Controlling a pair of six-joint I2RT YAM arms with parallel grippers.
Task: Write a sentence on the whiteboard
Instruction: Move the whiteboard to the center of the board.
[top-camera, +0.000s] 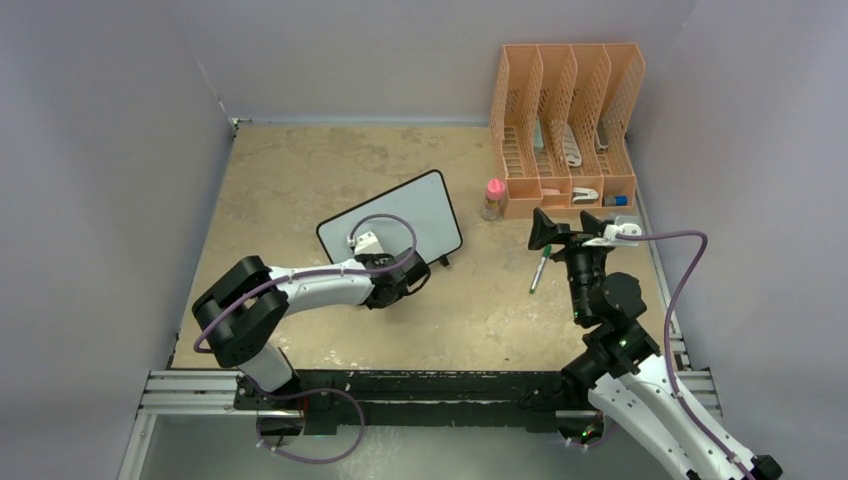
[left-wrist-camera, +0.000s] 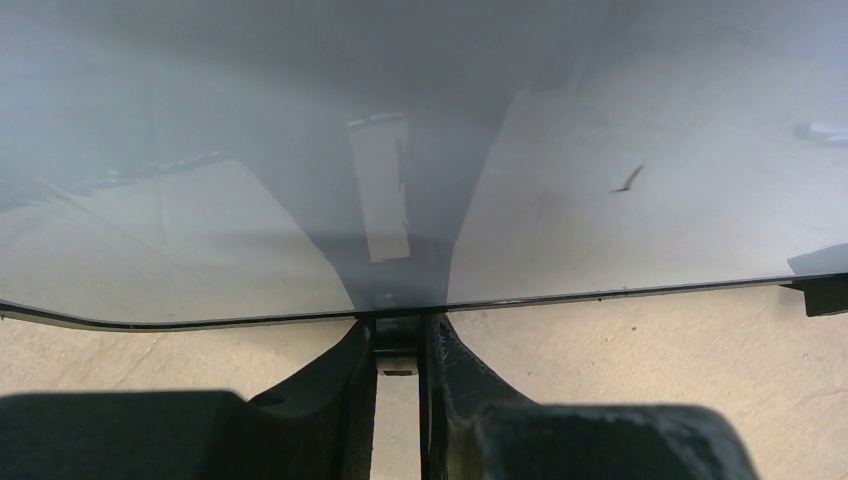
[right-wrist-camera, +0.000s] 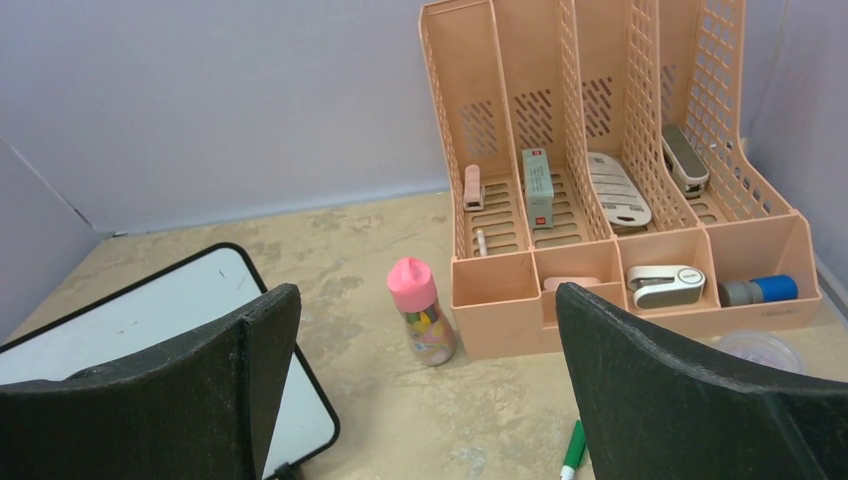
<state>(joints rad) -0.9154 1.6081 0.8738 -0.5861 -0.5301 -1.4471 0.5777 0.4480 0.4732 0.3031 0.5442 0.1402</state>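
Grey walls (top-camera: 350, 50) ring the beige table (top-camera: 300, 170) and whiteboard (top-camera: 425, 205).

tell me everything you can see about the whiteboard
The whiteboard is a small white rectangle with a thin black frame, rounded corners and a black foot on its near edge. Its glossy surface is blank except for one small dark stroke. It sits askew on the table, its near edge pinched by the left gripper.

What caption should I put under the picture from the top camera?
Left claw pinches the whiteboard by its near edge; open right claw hovers near a green marker.
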